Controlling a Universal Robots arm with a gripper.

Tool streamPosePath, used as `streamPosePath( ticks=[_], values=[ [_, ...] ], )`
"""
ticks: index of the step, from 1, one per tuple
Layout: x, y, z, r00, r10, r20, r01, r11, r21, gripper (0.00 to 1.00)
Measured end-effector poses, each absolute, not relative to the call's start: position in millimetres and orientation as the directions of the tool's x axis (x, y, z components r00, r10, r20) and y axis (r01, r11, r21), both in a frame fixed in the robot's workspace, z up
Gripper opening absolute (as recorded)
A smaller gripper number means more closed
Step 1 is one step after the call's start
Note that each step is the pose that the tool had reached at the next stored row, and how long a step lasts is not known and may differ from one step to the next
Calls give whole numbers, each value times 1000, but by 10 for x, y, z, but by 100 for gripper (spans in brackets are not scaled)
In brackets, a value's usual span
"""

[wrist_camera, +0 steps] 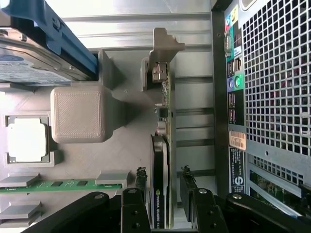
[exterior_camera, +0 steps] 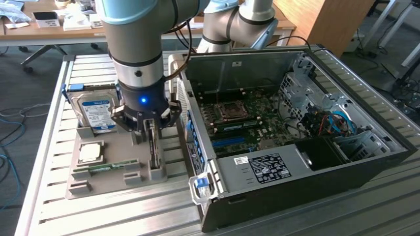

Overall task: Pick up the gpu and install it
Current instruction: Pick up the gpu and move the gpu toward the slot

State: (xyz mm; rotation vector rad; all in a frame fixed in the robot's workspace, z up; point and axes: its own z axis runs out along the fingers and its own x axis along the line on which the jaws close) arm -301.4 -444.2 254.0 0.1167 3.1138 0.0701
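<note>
Open fingers [wrist_camera: 188,187] straddle the gpu [wrist_camera: 163,145], with a narrow gap on each side. The card stands on edge in the grey tray [exterior_camera: 108,184] on the tabletop [exterior_camera: 46,147], near the computer case [exterior_camera: 315,162], on the exterior view's left of it.

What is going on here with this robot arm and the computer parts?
The robot arm's gripper hovers over the gpu, which stands on edge in a grey holder tray beside the open computer case. Its fingers straddle the card, open, not yet gripping it. The card is not installed yet.
</note>
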Motion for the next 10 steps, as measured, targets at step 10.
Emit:
streamPosePath(
  ticks=[10],
  values=[
    [-3031,-4407,2467,-997,75,-23,74,996,46,42]
  ],
)
